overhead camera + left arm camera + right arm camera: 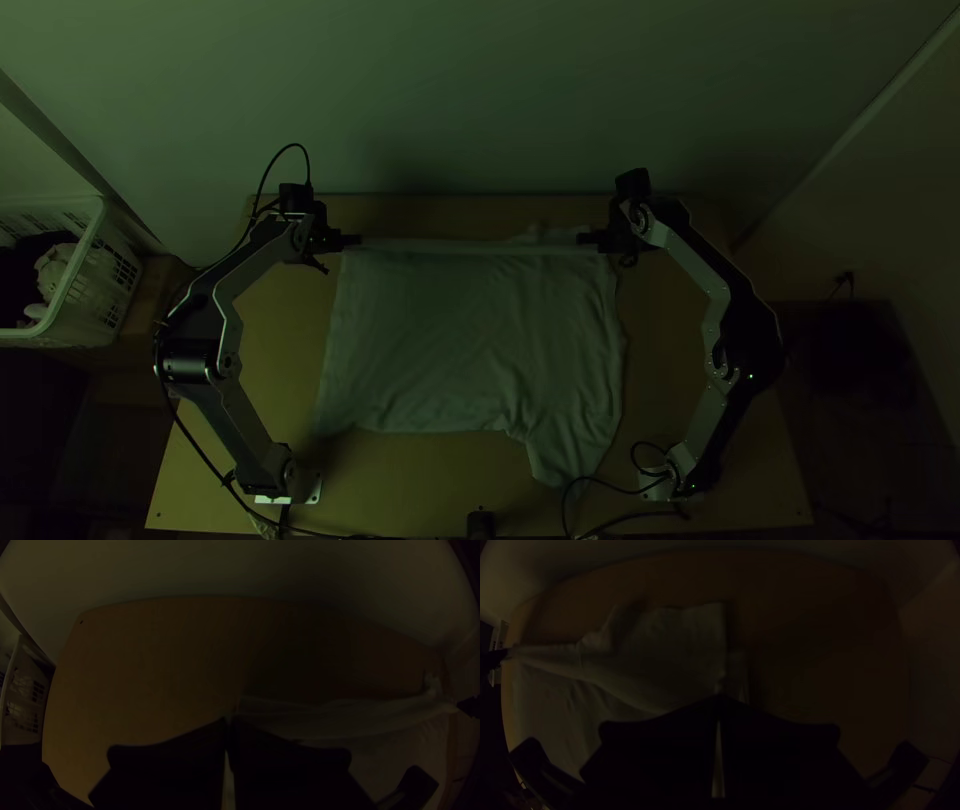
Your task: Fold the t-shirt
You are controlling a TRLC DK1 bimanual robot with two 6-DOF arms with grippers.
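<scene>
A pale t-shirt (470, 340) lies spread over the middle of the table in the top view, its far edge drawn in a straight line between the grippers. My left gripper (352, 241) is shut on that edge's left end, and my right gripper (588, 240) is shut on its right end. A sleeve-like part hangs toward the near edge at the lower right. In the left wrist view the left gripper (229, 725) meets the shirt's corner (320, 715). In the right wrist view the right gripper (718, 702) pinches the cloth (660, 650), some of which lies beyond it.
A white basket (120, 275) holding cloth stands left of the table. Bare wood of the table (430, 490) shows along the near edge, with a small dark object (481, 524) there. Cables run beside both arm bases. A wall stands behind the far edge.
</scene>
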